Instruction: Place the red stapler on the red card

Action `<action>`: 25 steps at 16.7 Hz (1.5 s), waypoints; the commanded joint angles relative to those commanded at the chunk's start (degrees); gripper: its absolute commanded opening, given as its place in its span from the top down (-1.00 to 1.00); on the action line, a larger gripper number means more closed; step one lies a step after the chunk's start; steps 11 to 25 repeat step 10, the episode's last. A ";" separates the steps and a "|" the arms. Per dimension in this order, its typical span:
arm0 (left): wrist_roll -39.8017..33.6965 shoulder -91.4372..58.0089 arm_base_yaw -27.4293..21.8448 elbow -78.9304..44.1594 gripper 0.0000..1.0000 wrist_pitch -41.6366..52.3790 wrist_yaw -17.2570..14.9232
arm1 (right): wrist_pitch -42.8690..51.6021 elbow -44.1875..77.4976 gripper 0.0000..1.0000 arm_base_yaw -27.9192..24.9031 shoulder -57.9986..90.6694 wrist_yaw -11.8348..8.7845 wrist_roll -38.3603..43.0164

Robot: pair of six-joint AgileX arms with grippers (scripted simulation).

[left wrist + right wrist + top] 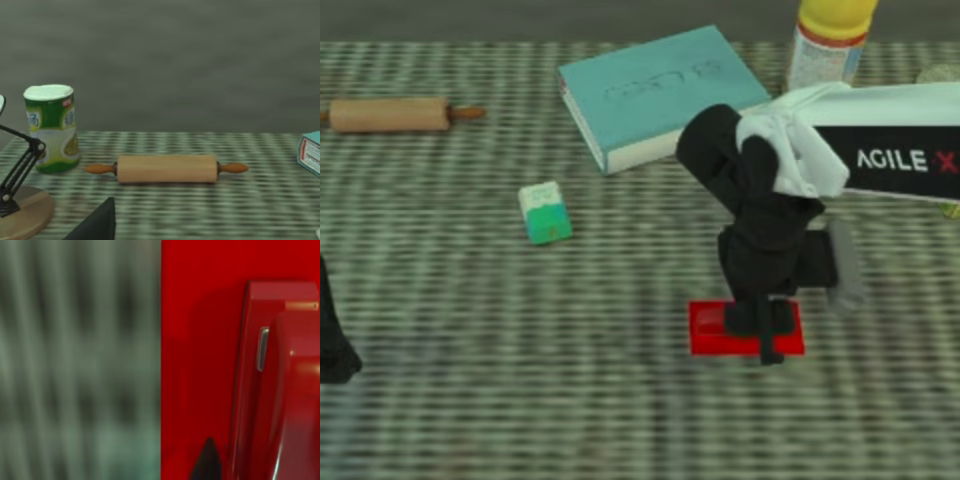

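Top view shows the right gripper (pixel 761 325) low over the red card (pixel 704 336), the red stapler (pixel 280 385) seemingly on it; whether its grip holds, I cannot tell; next likely release, lift clear

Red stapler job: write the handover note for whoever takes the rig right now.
Right gripper: down over the red card near the table's front centre-right; whether its fingers are open or shut does not show.
Left gripper: parked at the table's left edge, idle.
Red stapler: in the right wrist view it lies over the card, close under the camera; the top view hides it behind the gripper.
Done: the stapler has been carried to the card.
Left: confirm that it rests on the card and is released, then lift the right arm clear.
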State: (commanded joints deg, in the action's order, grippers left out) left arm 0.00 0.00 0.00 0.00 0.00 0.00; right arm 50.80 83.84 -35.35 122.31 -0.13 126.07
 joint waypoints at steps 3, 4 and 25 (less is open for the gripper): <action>0.00 0.00 0.00 0.00 -1.00 0.00 0.00 | 0.00 0.00 -0.81 0.00 0.00 0.00 0.00; 0.00 0.00 0.00 0.00 -1.00 0.00 0.00 | 0.00 0.00 -0.96 0.00 0.00 0.00 0.00; 0.00 0.00 0.00 0.00 -1.00 0.00 0.00 | 0.00 0.00 -1.00 0.00 0.00 0.00 0.00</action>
